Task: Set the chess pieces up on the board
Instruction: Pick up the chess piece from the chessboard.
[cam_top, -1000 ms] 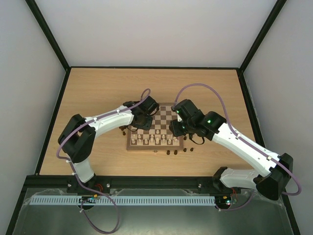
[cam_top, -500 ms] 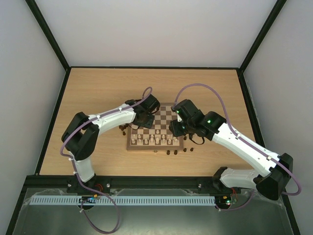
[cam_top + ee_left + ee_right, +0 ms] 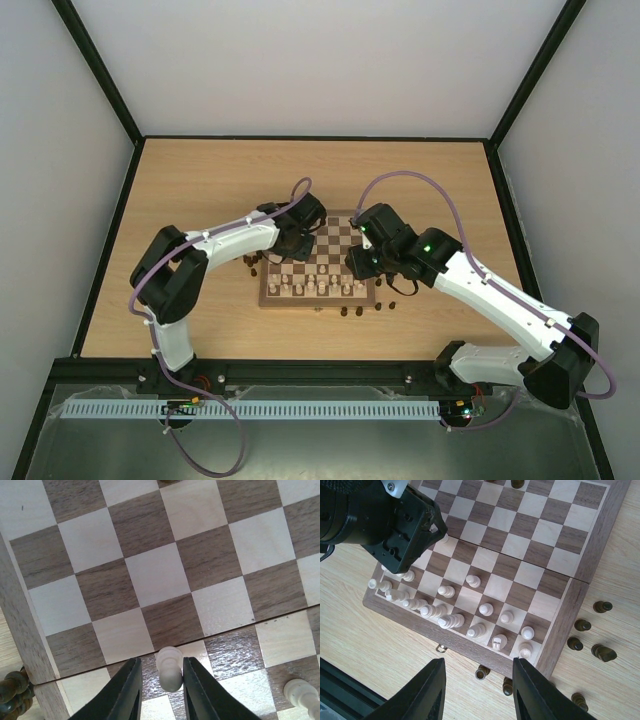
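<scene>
Left wrist view: the left claw point(image 3: 161, 661) sits low over the board point(image 3: 145, 575), slightly spread around a cream pawn point(image 3: 169, 669).
The pawn stands just by the board's fold line. It touches the finger on the right of that view, with a sliver of gap to the other finger. In the right wrist view the right claw point(image 3: 479, 662) is spread wide, gripping nothing, above the board's clasp edge. Cream pieces point(image 3: 445, 611) crowd the two rows nearest that edge, all standing upright. Dark pieces point(image 3: 582, 625) lie off the board on the table point(image 3: 360, 645): several just beside the border at the right of that view, and a few near the clasp edge. Another shows beside the border in the left wrist view. From the top view, the left claw is over the board's left part and the right claw is at its right side.
</scene>
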Controlling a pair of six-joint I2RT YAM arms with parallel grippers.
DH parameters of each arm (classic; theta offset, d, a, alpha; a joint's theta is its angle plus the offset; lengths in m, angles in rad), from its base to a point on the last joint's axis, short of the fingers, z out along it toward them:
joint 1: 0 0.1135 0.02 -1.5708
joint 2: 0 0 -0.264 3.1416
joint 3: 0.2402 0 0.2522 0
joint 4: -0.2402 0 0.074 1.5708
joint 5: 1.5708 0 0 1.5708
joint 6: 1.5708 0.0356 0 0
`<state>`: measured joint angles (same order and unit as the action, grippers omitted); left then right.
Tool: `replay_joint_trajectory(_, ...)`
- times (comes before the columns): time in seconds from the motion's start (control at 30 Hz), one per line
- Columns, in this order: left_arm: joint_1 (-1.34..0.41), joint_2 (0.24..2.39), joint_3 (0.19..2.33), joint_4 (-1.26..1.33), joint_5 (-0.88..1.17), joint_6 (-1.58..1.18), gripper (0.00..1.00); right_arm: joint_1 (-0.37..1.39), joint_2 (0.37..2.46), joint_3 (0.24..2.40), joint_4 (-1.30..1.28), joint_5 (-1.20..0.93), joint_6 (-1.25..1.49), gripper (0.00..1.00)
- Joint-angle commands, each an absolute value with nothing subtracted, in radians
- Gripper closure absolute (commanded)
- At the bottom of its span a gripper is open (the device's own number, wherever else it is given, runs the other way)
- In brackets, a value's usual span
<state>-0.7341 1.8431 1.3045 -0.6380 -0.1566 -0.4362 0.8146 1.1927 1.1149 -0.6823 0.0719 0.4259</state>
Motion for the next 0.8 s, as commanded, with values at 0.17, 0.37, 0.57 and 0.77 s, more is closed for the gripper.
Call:
replay_joint_trajectory(0.17,-0.726,1.866,1.316,-0.638,-0.148,-0.428,0.77,0.829,1.171,1.099,-0.702,0.065,0.414,0.62)
replay_joint_trajectory(0.37,-0.726,1.865,1.312,-0.638,-0.141,-0.428,0.86,0.831,1.169,1.097,-0.700,0.067,0.414,0.62)
replay_joint_trajectory(0.57,-0.726,1.852,1.301,-0.649,-0.140,-0.430,0.91,0.831,1.169,1.097,-0.700,0.062,0.413,0.62)
replay_joint_trajectory(0.77,-0.747,1.777,1.275,-0.687,-0.156,-0.442,0.91,0.832,1.172,1.103,-0.703,0.063,0.413,0.62)
